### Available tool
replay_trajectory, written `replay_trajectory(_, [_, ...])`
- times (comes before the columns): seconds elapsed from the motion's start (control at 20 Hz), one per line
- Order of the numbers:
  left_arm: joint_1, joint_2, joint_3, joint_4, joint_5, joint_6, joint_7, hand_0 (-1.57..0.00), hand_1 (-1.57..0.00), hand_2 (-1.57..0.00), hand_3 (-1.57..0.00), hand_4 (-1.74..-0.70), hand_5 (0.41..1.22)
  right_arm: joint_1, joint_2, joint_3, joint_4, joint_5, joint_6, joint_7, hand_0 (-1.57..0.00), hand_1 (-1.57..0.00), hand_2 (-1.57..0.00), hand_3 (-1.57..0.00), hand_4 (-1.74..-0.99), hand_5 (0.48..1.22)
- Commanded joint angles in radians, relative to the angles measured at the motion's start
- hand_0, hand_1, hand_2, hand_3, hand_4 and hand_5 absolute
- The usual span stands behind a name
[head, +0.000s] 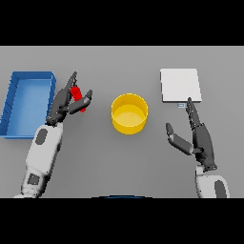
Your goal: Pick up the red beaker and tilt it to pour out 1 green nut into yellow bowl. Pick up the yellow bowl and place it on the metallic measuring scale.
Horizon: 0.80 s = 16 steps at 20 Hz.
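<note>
Left hand has fingers and thumb open round the red beaker, left of the yellow bowl and beside the blue tray. Right hand hovers with fingers straight, below the scale. Beaker looks small, light and rigid, probably slick; a mid-body hold suits tilting. Nut is not visible. No writing can be read.

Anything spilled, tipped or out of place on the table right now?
Nothing stands out. The yellow bowl sits upright at centre, the scale lies flat, and the left hand is open round the red beaker. No spilled nut shows.
</note>
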Motion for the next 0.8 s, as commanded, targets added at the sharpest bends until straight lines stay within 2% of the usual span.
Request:
replay_trajectory(0.0, [-0.015, -0.003, 0.003, 0.022, -0.004, 0.006, -0.013, 0.00, 0.00, 0.00, 0.00, -1.34, 0.725, -0.002, 0.002, -0.001, -0.004, -0.008, 0.003, 0.004, 0.00, 0.00, 0.00, 0.00, -1.305, 0.681])
replay_trajectory(0.1, [-0.016, -0.019, 0.011, 0.036, 0.004, 0.015, -0.053, 0.00, 0.00, -0.03, 0.00, -1.39, 0.752, -0.005, -0.005, -0.007, -0.004, -0.005, 0.000, 0.008, 0.00, 0.00, 0.00, 0.00, -1.295, 0.683])
replay_trajectory(0.15, [-0.029, -0.019, 0.022, 0.053, 0.010, 0.019, -0.051, -0.08, -0.08, -0.12, -0.08, -1.42, 0.770, -0.005, -0.002, -0.002, 0.000, 0.002, -0.003, 0.007, 0.00, 0.00, 0.00, 0.00, -1.291, 0.684])
replay_trajectory(0.2, [-0.041, -0.030, 0.029, 0.061, 0.014, 0.036, -0.038, -0.25, -0.28, -0.31, -0.22, -1.44, 0.795, 0.000, 0.005, 0.007, -0.008, 0.007, -0.004, 0.003, 0.00, 0.00, 0.00, 0.00, -1.289, 0.684])
replay_trajectory(0.3, [-0.057, -0.044, 0.037, 0.091, 0.003, 0.075, -0.044, -0.68, -0.70, -0.71, -0.71, -1.44, 0.949, 0.006, 0.002, 0.006, -0.013, 0.004, 0.000, 0.002, 0.00, 0.00, 0.00, 0.00, -1.285, 0.683])
replay_trajectory(0.35, [-0.055, -0.046, 0.028, 0.092, -0.019, 0.102, -0.054, -0.86, -0.87, -0.89, -0.88, -1.44, 1.003, 0.003, -0.006, -0.005, 0.000, -0.006, 0.005, 0.002, 0.00, 0.00, 0.00, 0.00, -1.283, 0.683])
replay_trajectory(0.45, [-0.057, -0.052, 0.028, 0.103, -0.035, 0.110, -0.091, -1.12, -1.13, -1.13, -1.13, -1.44, 1.082, -0.011, -0.005, -0.007, -0.002, -0.010, 0.004, 0.014, 0.00, 0.00, 0.00, 0.00, -1.290, 0.684])
replay_trajectory(0.5, [-0.062, -0.059, 0.035, 0.111, -0.033, 0.111, -0.099, -1.21, -1.21, -1.22, -1.22, -1.45, 1.109, -0.002, -0.001, 0.001, 0.002, -0.006, 0.009, -0.010, 0.00, 0.00, 0.00, 0.00, -1.291, 0.684])
replay_trajectory(0.55, [-0.076, -0.057, 0.042, 0.121, -0.037, 0.113, -0.085, -1.28, -1.29, -1.29, -1.29, -1.45, 1.132, -0.010, -0.002, -0.001, 0.006, -0.004, 0.007, -0.008, 0.00, 0.00, 0.00, 0.00, -1.293, 0.682])
replay_trajectory(0.6, [-0.073, -0.065, 0.039, 0.118, -0.047, 0.130, -0.097, -1.34, -1.34, -1.35, -1.34, -1.51, 1.132, -0.004, 0.001, 0.003, 0.012, -0.004, 0.009, -0.015, 0.00, 0.00, 0.00, 0.00, -1.296, 0.681])
replay_trajectory(0.65, [-0.069, -0.070, 0.043, 0.118, -0.034, 0.130, -0.123, -1.38, -1.39, -1.39, -1.39, -1.55, 1.129, -0.016, 0.004, -0.002, 0.008, -0.012, 0.008, 0.002, 0.00, 0.00, 0.00, 0.00, -1.303, 0.682])
replay_trajectory(0.75, [-0.075, -0.068, 0.038, 0.110, -0.018, 0.133, -0.135, -1.45, -1.45, -1.46, -1.45, -1.62, 1.117, -0.021, 0.010, 0.009, 0.028, 0.009, 0.000, -0.018, 0.00, 0.00, 0.00, 0.00, -1.288, 0.679])
